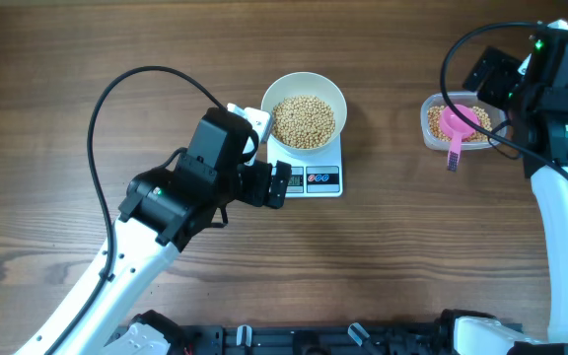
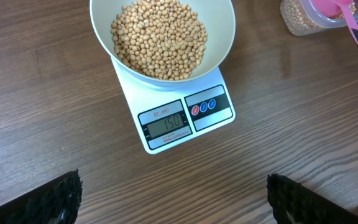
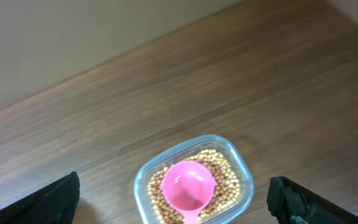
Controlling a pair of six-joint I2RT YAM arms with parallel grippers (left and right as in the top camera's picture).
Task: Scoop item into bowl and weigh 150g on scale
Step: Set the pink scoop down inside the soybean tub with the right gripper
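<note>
Your white bowl (image 1: pixel 304 83) is full of tan beans (image 1: pixel 304 120), sat on the scale (image 1: pixel 323 179). Its display end points toward the near counter (image 1: pixel 412 247) edge. Left jaws and right jaws wide, empty.

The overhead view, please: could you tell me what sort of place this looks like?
Probably a robotics lab bench staged for a kitchen-style job: robot arms reach over a wooden table, a kitchen scale carries a bowl of beans, and a tub holds a pink scoop.

Wooden table (image 1: pixel 67 79): scale (image 1: pixel 321 180), clear tub (image 1: pixel 433 122), well apart.
</note>
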